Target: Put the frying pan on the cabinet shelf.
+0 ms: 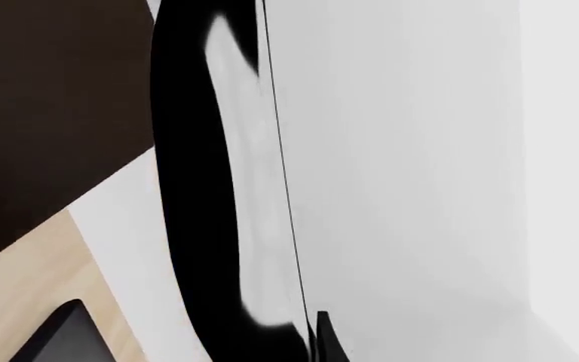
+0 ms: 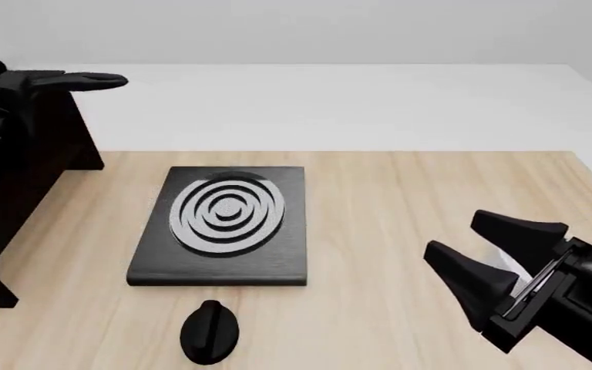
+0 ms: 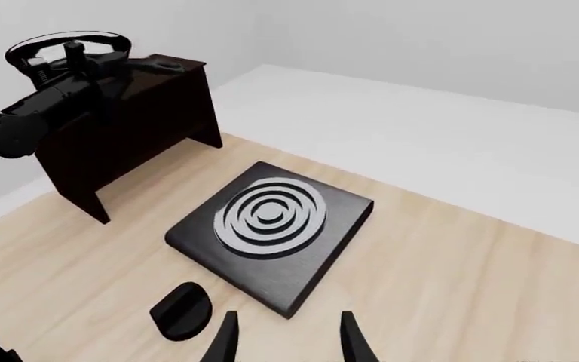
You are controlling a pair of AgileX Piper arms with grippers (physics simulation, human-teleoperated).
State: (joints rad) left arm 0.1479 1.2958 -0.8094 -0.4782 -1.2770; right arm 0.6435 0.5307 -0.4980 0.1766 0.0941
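The frying pan (image 3: 66,39) is at the top of the dark brown cabinet (image 3: 133,124), with its black rim and pale inside showing. Its long handle (image 2: 89,79) reaches right over the cabinet's top board (image 2: 39,96). My left gripper (image 3: 69,62) is shut on the pan at its rim. The left wrist view is filled by the pan's black rim and white inside (image 1: 194,188), seen close up. Whether the pan rests on the board or hangs just above it, I cannot tell. My right gripper (image 2: 481,250) stands open and holds nothing above the table's near right part.
A square black stove plate with grey rings (image 2: 224,220) lies in the middle of the light wooden table (image 2: 399,200). A black knob (image 2: 210,331) sits in front of it. The cabinet stands along the table's left side.
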